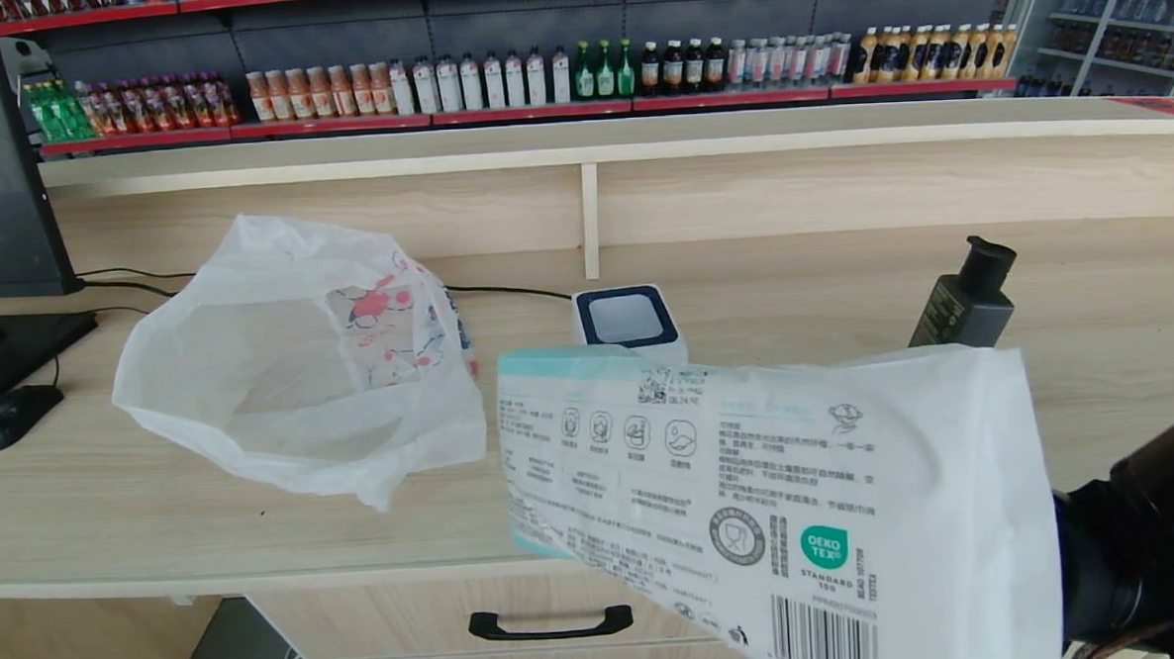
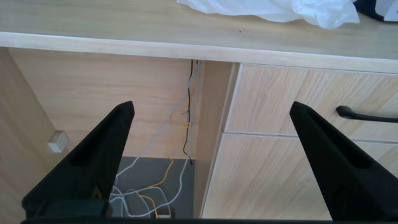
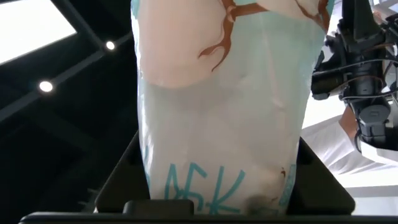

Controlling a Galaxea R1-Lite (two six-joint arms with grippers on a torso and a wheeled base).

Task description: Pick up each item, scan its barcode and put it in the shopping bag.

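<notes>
Our right claw (image 3: 221, 186) grips a white and pale-teal pack (image 3: 224, 106), one dark finger pressed to each side. Behind it we see a dark ceiling (image 3: 74, 149) with small round lights (image 3: 46, 86).

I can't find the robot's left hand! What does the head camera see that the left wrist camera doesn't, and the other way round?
From the head: the white packet held up, a dark bottle, a mouse. From the left wrist: the open left gripper, lower than the counter, and cables underneath. In both: the shopping bag, that counter, the drawer handle.
</notes>
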